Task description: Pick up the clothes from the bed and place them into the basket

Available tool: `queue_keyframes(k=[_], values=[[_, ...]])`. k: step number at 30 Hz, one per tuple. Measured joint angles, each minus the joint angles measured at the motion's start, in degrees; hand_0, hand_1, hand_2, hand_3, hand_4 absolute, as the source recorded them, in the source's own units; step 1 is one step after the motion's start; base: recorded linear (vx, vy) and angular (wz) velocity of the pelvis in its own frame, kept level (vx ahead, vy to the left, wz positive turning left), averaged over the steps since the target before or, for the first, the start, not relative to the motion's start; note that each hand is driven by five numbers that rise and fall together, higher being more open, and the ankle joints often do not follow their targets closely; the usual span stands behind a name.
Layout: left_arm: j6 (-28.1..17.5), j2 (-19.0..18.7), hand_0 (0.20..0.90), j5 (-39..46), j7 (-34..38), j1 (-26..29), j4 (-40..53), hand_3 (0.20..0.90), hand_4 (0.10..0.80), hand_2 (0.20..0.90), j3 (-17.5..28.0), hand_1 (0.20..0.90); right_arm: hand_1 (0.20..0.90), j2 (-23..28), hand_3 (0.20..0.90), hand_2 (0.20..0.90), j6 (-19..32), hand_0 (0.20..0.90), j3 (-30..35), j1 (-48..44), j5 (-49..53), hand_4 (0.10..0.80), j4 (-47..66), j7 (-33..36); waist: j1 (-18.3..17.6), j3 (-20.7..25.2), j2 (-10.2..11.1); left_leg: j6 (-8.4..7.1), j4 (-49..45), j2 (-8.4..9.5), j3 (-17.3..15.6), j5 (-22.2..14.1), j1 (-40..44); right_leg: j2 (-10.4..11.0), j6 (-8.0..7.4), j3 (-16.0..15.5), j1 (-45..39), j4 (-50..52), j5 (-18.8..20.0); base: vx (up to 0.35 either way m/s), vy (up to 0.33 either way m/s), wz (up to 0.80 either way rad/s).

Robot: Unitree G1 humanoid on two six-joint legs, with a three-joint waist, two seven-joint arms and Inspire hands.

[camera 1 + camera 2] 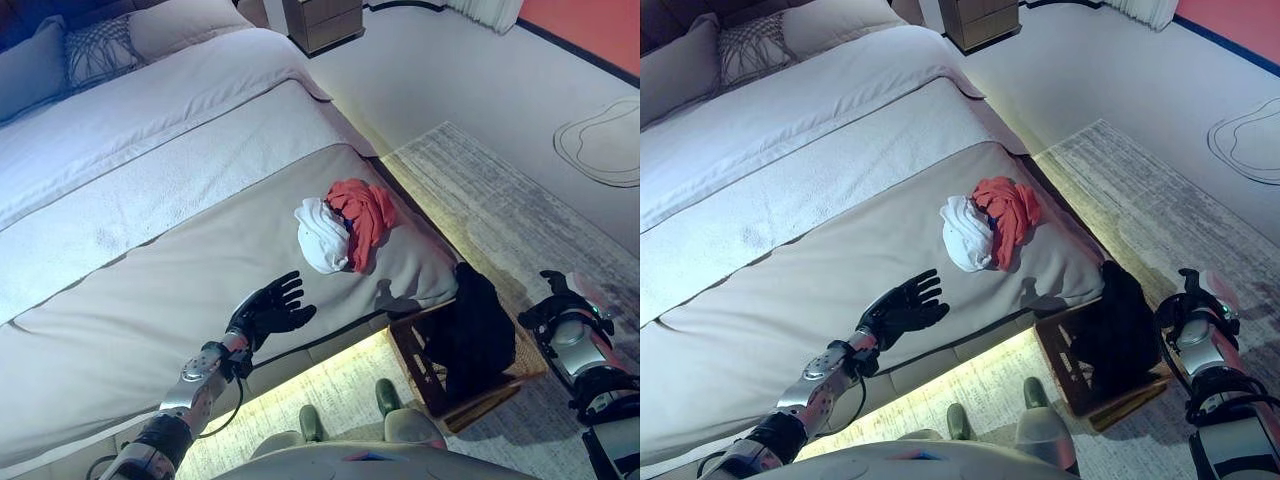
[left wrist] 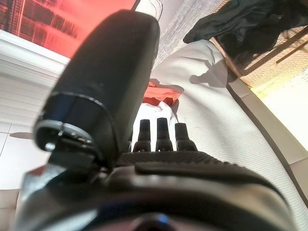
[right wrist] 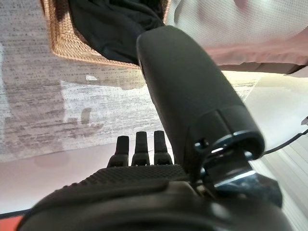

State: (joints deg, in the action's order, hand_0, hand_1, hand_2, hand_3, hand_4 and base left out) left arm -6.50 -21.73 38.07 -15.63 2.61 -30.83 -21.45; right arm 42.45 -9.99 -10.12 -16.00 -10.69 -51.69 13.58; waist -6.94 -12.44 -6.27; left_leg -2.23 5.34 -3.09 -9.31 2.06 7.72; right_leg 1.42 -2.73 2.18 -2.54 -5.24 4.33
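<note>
A white garment (image 1: 322, 236) and a red garment (image 1: 366, 216) lie bunched together near the foot corner of the bed (image 1: 150, 280). A wicker basket (image 1: 505, 378) stands on the floor by that corner, with a black garment (image 1: 478, 330) draped in and over it. My left hand (image 1: 268, 310) is open, fingers straight, hovering over the bed a short way left of the two garments, apart from them. My right hand (image 1: 1188, 312) is open and empty, held over the rug right of the basket. The red garment also shows in the left wrist view (image 2: 156, 92).
Pillows (image 1: 100, 45) lie at the head of the bed. A wooden nightstand (image 1: 325, 20) stands at the back. A grey rug (image 1: 520, 210) covers the floor right of the bed, under the basket.
</note>
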Motion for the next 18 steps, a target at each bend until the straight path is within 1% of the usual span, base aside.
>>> queue_keyframes(k=[3,7,10,12,15,18], values=[[0.0,0.0,0.9,0.0,0.0,0.0,0.0,0.9,0.8,0.9,0.0,0.9,0.9,0.0,0.9,0.9,-0.1,0.9,0.0,0.0,0.0,0.8,1.2,1.1,0.0,-0.2,0.3,-0.01,0.0,-0.01,0.4,0.1,0.4,0.0,0.0,-0.3,-0.5,0.0,0.0,0.035,-0.009,0.06],[0.0,0.0,0.9,0.0,0.3,0.1,0.0,0.9,0.8,0.9,0.1,0.9,0.9,0.0,0.9,0.9,-1.1,0.9,-1.2,-1.3,-0.2,0.8,8.4,2.8,0.1,-0.3,0.5,-0.09,0.0,-0.01,1.3,0.1,0.5,0.1,-0.01,-1.1,-1.0,0.0,0.0,0.04,0.019,0.1],[0.0,0.3,0.9,0.0,0.8,0.1,0.0,0.9,0.8,0.9,0.0,0.9,0.9,0.2,0.9,0.9,-2.7,0.9,-5.3,-6.6,-1.9,0.8,11.7,2.8,0.7,-0.5,0.8,-0.16,0.0,0.01,2.2,0.4,0.0,0.1,0.0,-1.9,-0.9,0.0,0.0,0.067,0.045,0.15],[-0.1,0.8,0.9,0.0,1.2,0.1,-0.4,0.9,0.8,0.9,0.1,0.9,0.9,0.3,0.9,0.9,-3.3,0.9,-8.1,-11.4,-2.5,0.8,11.9,2.3,1.3,-0.5,0.8,-0.07,0.0,0.15,3.4,0.8,-0.6,0.3,0.01,-3.0,-0.9,0.0,0.0,0.067,0.051,0.28],[-0.8,1.0,0.9,0.0,1.6,0.0,-1.4,0.9,0.8,0.9,0.1,0.9,0.9,1.2,0.9,0.9,-3.3,0.9,-11.2,-17.1,-4.1,0.8,11.9,1.9,3.7,-0.4,0.7,-0.29,-0.3,0.23,4.7,1.6,-2.1,0.5,0.02,-4.3,0.0,0.0,0.0,0.007,0.096,0.26],[-1.6,1.0,0.9,0.0,1.8,-0.2,-1.8,0.9,0.8,0.9,0.9,0.9,0.9,3.4,0.9,0.9,-3.2,0.9,-14.2,-23.5,-5.2,0.8,11.8,0.8,6.1,-0.7,0.1,-0.16,-0.3,0.75,7.3,3.2,-5.9,1.0,0.22,-6.5,2.7,0.0,0.1,-0.046,0.107,0.37]])
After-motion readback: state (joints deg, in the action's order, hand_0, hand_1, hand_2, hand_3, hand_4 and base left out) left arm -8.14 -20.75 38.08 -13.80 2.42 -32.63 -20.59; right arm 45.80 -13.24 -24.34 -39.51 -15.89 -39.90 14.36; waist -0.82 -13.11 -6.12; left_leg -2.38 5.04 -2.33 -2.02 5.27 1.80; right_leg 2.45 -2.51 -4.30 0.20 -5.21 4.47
